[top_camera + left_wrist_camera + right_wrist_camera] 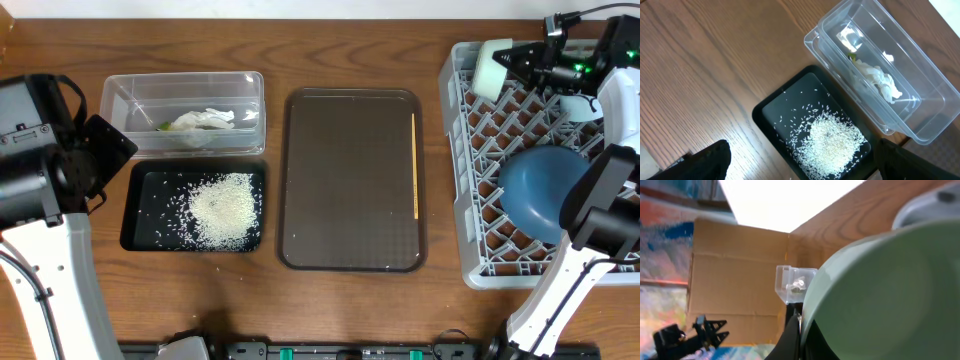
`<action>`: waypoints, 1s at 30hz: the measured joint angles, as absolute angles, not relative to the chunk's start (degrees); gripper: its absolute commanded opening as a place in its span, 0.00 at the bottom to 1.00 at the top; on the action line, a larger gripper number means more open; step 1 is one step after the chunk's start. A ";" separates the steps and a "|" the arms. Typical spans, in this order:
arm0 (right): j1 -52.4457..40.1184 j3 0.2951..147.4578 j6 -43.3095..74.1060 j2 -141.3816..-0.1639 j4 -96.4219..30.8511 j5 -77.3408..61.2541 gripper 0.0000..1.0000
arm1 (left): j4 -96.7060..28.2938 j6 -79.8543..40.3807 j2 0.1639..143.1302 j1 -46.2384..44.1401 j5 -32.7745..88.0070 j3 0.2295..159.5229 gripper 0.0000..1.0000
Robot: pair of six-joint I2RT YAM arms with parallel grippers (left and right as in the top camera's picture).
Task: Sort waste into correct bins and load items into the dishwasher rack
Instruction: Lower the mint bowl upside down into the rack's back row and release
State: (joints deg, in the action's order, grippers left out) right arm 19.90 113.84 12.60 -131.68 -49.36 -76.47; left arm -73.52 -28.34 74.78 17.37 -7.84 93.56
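We note right fingers (792, 336) clamping the pale green bowl (490, 68) over the rack (468, 255), left fingers (710, 161) apart; black tray (134, 216) holds rice (222, 208), clear tub (124, 92) tissue (205, 121).

The clear plastic tub (250, 100) sits at the far left of the bench, holding the crumpled white tissue (203, 121) and, just beside it, the small green-yellow wrapper (165, 127). Directly in front of the tub lies the shallow black tray (150, 200), where the rice (222, 208) forms a loose white heap right of centre, with stray grains scattered to its left. On the right stands the grey dishwasher rack (475, 215). The large dark blue bowl (540, 190) rests in it, rounded underside up. The pale green bowl (490, 68) is tipped on its side above the rack's far left corner, with the right gripper (515, 60) clamped on its rim.
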 measured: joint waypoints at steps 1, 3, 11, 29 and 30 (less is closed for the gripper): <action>20.08 113.95 12.64 -131.61 -50.57 -75.85 0.01 | -73.52 -28.34 74.78 17.37 -7.84 93.56 0.93; 20.45 114.17 12.62 -131.44 -52.23 -74.91 0.01 | -73.52 -28.34 74.78 17.37 -7.81 93.56 0.93; 22.92 114.69 12.60 -130.85 -55.05 -72.49 0.02 | -73.52 -28.34 74.78 17.37 -7.84 93.56 0.93; 28.36 113.43 14.48 -124.03 -64.38 -39.57 0.68 | -73.49 -28.34 74.78 17.37 -7.84 93.56 0.93; 28.67 113.40 14.79 -122.56 -64.71 -37.08 0.68 | -73.52 -28.34 74.78 17.37 -7.84 93.56 0.93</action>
